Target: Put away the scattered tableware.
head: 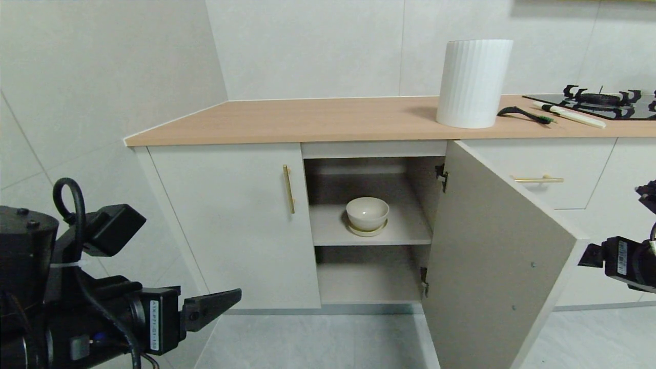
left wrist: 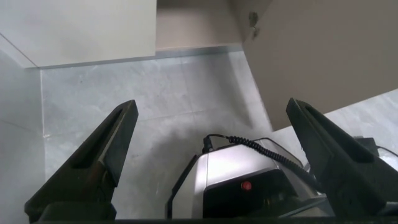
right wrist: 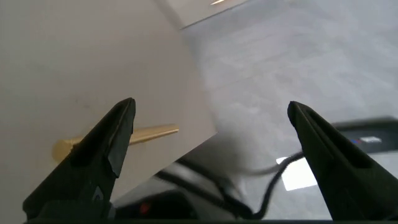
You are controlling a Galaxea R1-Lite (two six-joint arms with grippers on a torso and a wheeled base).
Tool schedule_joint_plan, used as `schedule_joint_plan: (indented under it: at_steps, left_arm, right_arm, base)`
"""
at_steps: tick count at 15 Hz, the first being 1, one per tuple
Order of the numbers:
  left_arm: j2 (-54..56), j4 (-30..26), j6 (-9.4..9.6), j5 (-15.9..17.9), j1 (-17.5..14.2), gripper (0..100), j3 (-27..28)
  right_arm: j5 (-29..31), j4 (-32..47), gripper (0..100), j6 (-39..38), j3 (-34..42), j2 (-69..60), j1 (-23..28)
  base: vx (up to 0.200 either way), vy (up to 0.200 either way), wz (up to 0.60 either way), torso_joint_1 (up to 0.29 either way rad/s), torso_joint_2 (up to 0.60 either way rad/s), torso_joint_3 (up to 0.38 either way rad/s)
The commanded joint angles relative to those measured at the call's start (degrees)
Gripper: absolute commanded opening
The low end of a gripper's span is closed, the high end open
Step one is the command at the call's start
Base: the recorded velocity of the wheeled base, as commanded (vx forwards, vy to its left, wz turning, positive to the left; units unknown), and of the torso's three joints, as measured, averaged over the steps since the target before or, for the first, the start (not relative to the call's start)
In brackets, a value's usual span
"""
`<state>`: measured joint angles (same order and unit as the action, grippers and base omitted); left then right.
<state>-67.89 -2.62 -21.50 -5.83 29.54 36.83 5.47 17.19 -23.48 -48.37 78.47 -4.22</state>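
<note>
Nearest, low on the left: left gripper point(left wrist: 212, 107), fingers spread wide, nothing held, above grey floor point(left wrist: 155, 93); white label point(head: 155, 319) on its wrist, print too small to read. At the right edge: right gripper point(right wrist: 211, 106), likewise spread and empty, just beside the open door point(head: 492, 256) and a gold handle point(right wrist: 118, 138). Farther in, on the cabinet's upper shelf point(head: 405, 230): bowl point(head: 367, 212) sitting on a saucer point(head: 367, 231). Farthest, on the counter point(head: 307, 120): white ribbed cylinder point(head: 473, 83), hob point(head: 599, 98).

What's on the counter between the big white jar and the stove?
Two things, seen in the head view: a dark curved utensil nearer the white jar, and a long white utensil by the stove.
</note>
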Motion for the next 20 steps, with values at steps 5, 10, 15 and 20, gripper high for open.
schedule_joint_plan:
  at_steps: [5, 10, 15, 20]
  left_arm:
    - [-0.6, 0.0, -0.12, -0.1, 0.0, 100, 0.2]
    - [-0.8, 0.1, -0.20, -0.1, -0.3, 100, 0.3]
    - [-0.8, 0.4, -0.12, 0.0, -0.4, 100, 0.2]
    - [-0.9, 0.4, -0.20, -0.1, -0.4, 100, 0.3]
  right_arm:
    - [-1.3, -4.2, 100, -0.2, -2.7, 7.1, -18.5]
    - [-1.3, -4.6, 100, 1.2, -13.0, 18.1, -25.3]
    - [-1.4, -5.0, 100, 1.5, -19.7, 26.9, -25.3]
    - [-1.2, -17.0, 100, 0.9, -16.6, 32.0, -25.4]
  base:
    - [0.000, 0.000, 0.00, 0.000, 0.00, 0.000]
    - [0.000, 0.000, 0.00, 0.000, 0.00, 0.000]
    - [0.000, 0.000, 0.00, 0.000, 0.00, 0.000]
    - [0.000, 0.000, 0.00, 0.000, 0.00, 0.000]
